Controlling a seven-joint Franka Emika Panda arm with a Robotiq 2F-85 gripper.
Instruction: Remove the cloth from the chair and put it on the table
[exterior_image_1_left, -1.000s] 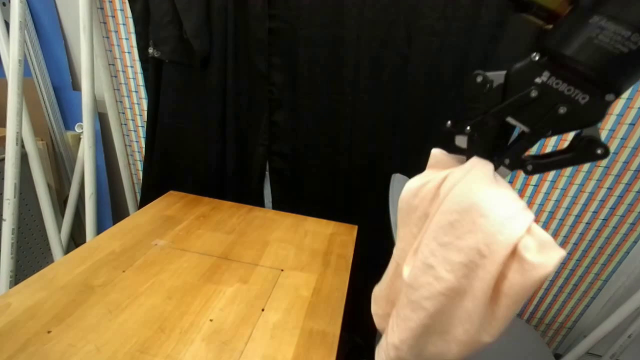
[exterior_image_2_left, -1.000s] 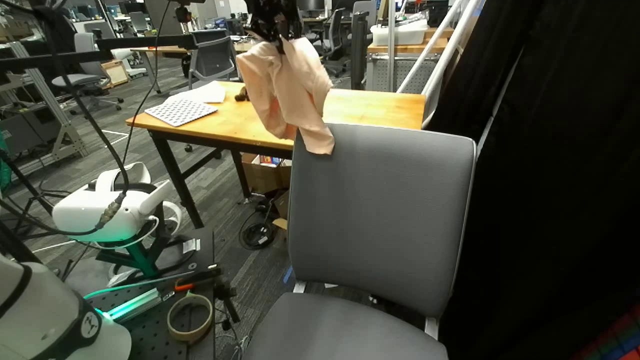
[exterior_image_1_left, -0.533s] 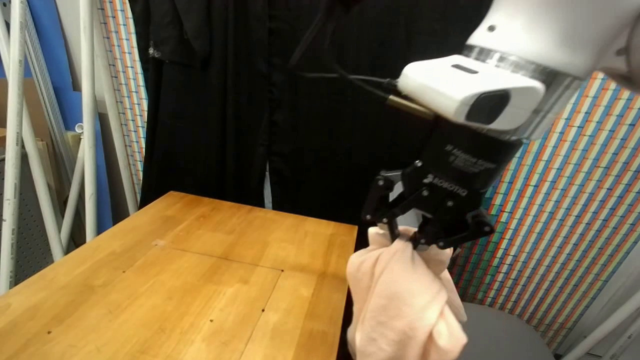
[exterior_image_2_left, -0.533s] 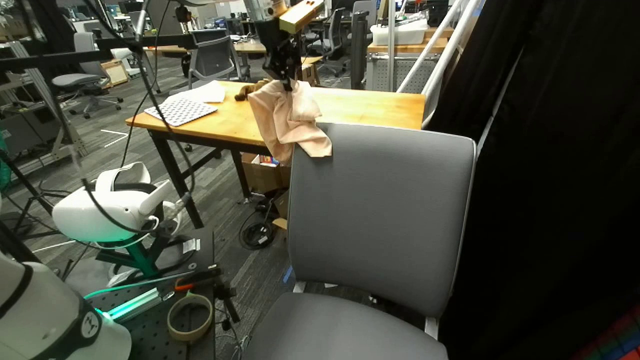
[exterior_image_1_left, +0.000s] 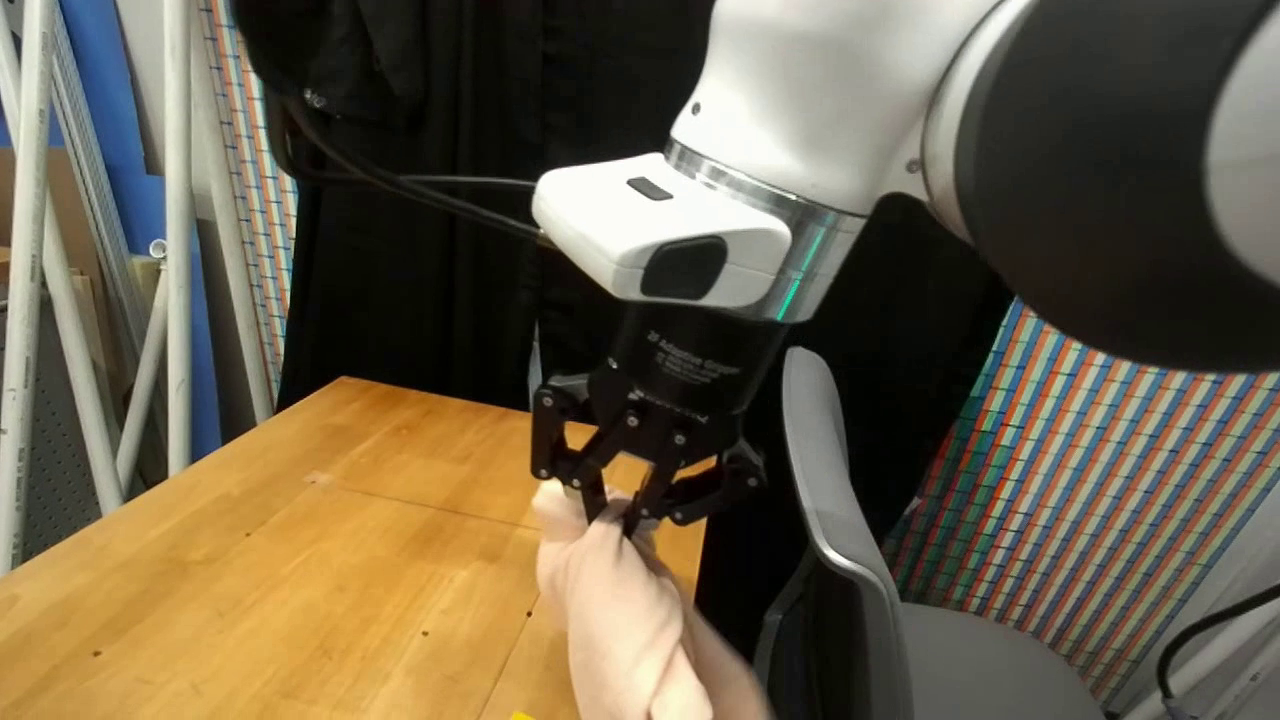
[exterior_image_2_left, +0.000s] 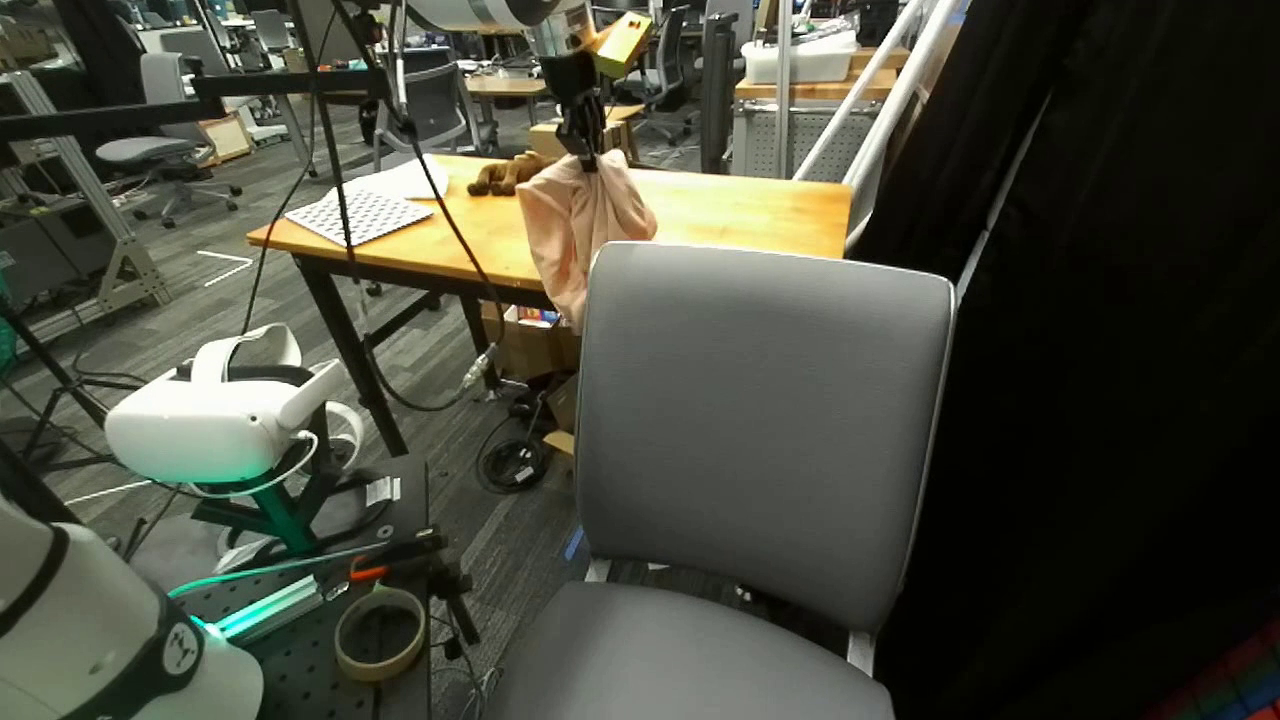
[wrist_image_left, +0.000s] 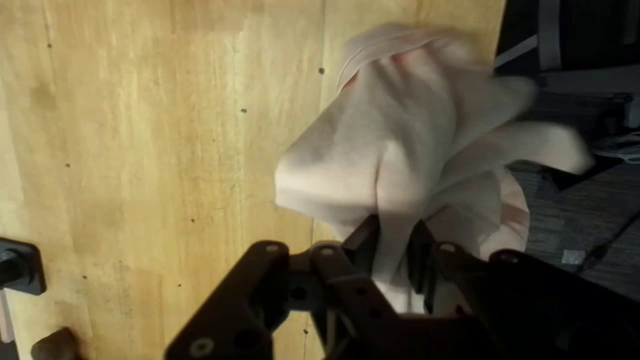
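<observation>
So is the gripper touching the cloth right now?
Touching. In the wrist view, a fold of the cloth is pinched inside the gripper.

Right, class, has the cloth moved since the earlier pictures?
Yes: in an exterior view, the cloth has moved left in frame, from right of the table to overlapping its edge.

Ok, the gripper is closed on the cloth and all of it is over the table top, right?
Not all of it: in an exterior view, part of the cloth hangs outside the edge of the table, lower than its top. The wrist view also shows it reaching past the table's edge, with floor beyond. The gripper is closed on the cloth, as you say.
</observation>
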